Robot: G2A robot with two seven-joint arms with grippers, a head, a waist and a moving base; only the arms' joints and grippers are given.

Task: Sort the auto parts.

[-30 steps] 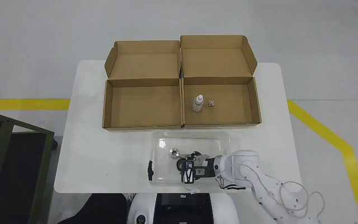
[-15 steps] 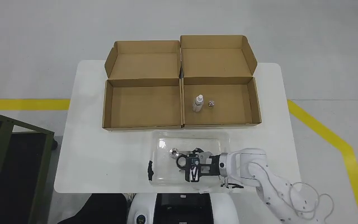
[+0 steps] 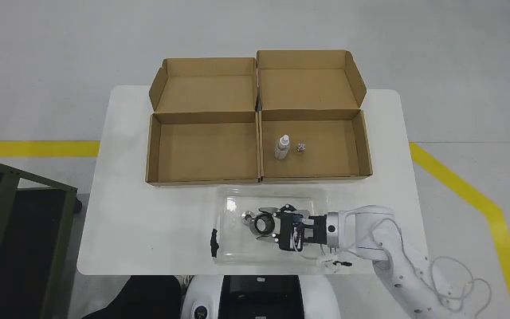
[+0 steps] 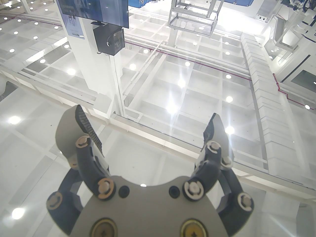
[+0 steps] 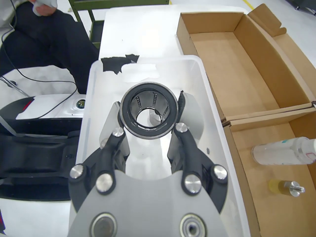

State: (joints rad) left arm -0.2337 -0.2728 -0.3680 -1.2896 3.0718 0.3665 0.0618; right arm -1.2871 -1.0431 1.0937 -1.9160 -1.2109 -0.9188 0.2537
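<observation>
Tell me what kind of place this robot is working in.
Probably an industrial robot test hall: yellow floor lines, a white table with cardboard sorting boxes, and a high grid ceiling with rows of lights. The right gripper holds a metal sleeve.

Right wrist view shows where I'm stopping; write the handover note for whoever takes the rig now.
Left gripper: open, holding nothing, pointed at the ceiling.
Right gripper: shut on the black-rimmed metal ring, over the clear plastic bin.
Done: white plastic bottle and small brass-and-steel fitting lie in the right-hand cardboard box.
Left: place the ring in a box; a small metal piece seems to lie in the bin too.
</observation>
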